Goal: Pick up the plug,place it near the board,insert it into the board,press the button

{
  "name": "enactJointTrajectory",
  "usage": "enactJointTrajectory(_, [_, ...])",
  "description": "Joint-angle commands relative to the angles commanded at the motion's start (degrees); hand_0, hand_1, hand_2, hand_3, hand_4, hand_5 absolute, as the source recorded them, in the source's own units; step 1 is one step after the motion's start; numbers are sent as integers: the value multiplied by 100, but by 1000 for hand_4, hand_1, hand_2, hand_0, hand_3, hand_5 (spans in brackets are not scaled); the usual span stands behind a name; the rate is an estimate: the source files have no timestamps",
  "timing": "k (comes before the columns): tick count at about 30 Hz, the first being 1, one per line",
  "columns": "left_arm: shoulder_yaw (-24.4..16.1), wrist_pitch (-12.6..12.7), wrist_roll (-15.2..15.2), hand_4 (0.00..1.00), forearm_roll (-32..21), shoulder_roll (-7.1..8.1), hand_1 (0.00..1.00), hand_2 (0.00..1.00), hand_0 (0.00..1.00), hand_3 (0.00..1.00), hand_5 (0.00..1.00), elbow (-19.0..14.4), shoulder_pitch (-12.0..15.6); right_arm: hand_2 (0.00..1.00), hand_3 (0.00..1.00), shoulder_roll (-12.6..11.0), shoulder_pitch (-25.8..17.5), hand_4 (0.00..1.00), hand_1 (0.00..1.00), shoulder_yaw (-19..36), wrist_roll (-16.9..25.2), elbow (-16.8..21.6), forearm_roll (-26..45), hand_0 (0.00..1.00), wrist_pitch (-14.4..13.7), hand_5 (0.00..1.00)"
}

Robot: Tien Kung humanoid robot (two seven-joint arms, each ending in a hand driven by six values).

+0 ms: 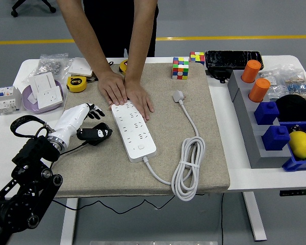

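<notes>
The white power strip (133,130) lies lengthwise on the beige mat (92,168), with its button (141,147) near the close end. A person's two hands (126,92) press flat on the strip's far end. The white plug (179,96) lies on the mat to the right of the strip, and its cable runs down to a coil (187,169). My left hand (93,124) hovers just left of the strip, white-backed, its black fingers (95,110) spread and holding nothing. It is right at the black plug.
Two puzzle cubes (180,67) and a black case (232,58) sit at the back. Grey bins with orange cylinders (253,70), blue blocks (267,113) and a lemon (300,144) line the right side. Tape measures (77,84), sockets (45,92) and a breaker (4,99) lie at the left.
</notes>
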Motion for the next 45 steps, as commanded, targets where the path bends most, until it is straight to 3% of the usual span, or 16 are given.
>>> enactJointTrajectory(4, [-39, 197, -147, 998, -356, -14, 957, 885, 894, 842, 963, -96, 26, 718, 711, 3, 11, 998, 726, -9, 5, 0, 21, 876, -3, 672])
enactJointTrajectory(5, [-67, 384, -291, 998, -591, -36, 992, 930, 927, 875, 998, -187, 65, 718, 711, 4, 14, 998, 726, -18, 9, 0, 32, 874, -3, 672])
enactJointTrajectory(7, [-116, 664, -513, 998, -1029, -87, 992, 930, 927, 875, 998, -347, 154, 718, 711, 8, 17, 998, 726, -1, 9, 0, 22, 874, -4, 672])
enactJointTrajectory(10, [-156, 901, -766, 998, -1726, -176, 992, 930, 927, 875, 998, -610, 325, 718, 711, 15, 9, 998, 726, -3, 12, 0, 28, 874, -4, 672])
enactJointTrajectory(11, [-153, 921, -844, 998, -1987, -216, 971, 925, 891, 874, 998, -714, 411, 718, 711, 18, 4, 998, 726, 12, 10, 0, 15, 874, -3, 672])
enactJointTrajectory(16, [-78, 926, -1096, 998, -3178, -313, 971, 925, 891, 874, 998, -1130, 780, 718, 711, 29, -13, 998, 726, 57, 7, 0, -16, 874, 0, 672])
enactJointTrajectory(17, [-71, 929, -1114, 998, -3402, -316, 876, 853, 804, 835, 998, -1152, 804, 717, 711, 30, -14, 998, 726, 60, 6, 0, -18, 875, 0, 672])
enactJointTrajectory(18, [-55, 949, -1196, 998, -3662, -320, 876, 853, 804, 835, 998, -1208, 894, 717, 711, 34, -13, 998, 726, 62, 11, 0, -13, 875, -2, 672])
enactJointTrajectory(22, [-200, 1002, -1309, 998, -4631, -342, 876, 853, 804, 835, 998, -1198, 1121, 717, 711, 68, -10, 998, 726, 111, -8, 0, -77, 875, 9, 672])
enactJointTrajectory(23, [-235, 1026, -1317, 998, -4854, -335, 759, 734, 715, 731, 942, -1196, 1183, 717, 711, 80, -14, 998, 726, 91, 1, 0, -62, 873, 9, 672])
enactJointTrajectory(28, [-352, 1041, -1315, 998, -6044, -319, 759, 734, 715, 731, 942, -1185, 1417, 717, 711, 107, 15, 998, 726, 46, 19, 0, -36, 873, 3, 672])
enactJointTrajectory(29, [-369, 1040, -1313, 998, -6305, -323, 713, 681, 697, 700, 889, -1185, 1447, 718, 711, 109, 18, 998, 727, 24, 22, 0, -27, 876, 4, 672])
enactJointTrajectory(31, [-412, 1046, -1318, 998, -6703, -350, 713, 681, 697, 700, 889, -1194, 1497, 718, 711, 109, 18, 998, 727, 6, 19, 0, -45, 876, 6, 672])
enactJointTrajectory(34, [-481, 1065, -1353, 998, -6851, -389, 713, 681, 697, 700, 889, -1207, 1524, 718, 711, 113, 10, 998, 727, 26, -1, 0, -133, 876, 19, 672])
enactJointTrajectory(35, [-521, 1075, -1360, 998, -6818, -401, 691, 657, 676, 684, 789, -1210, 1525, 717, 711, 117, -3, 998, 726, 7, 1, 0, -141, 874, 24, 673])
enactJointTrajectory(45, [-554, 1052, -1305, 998, -6655, -396, 691, 656, 663, 682, 756, -1162, 1564, 717, 711, 140, -72, 998, 726, -77, -7, 0, -341, 874, 92, 671])
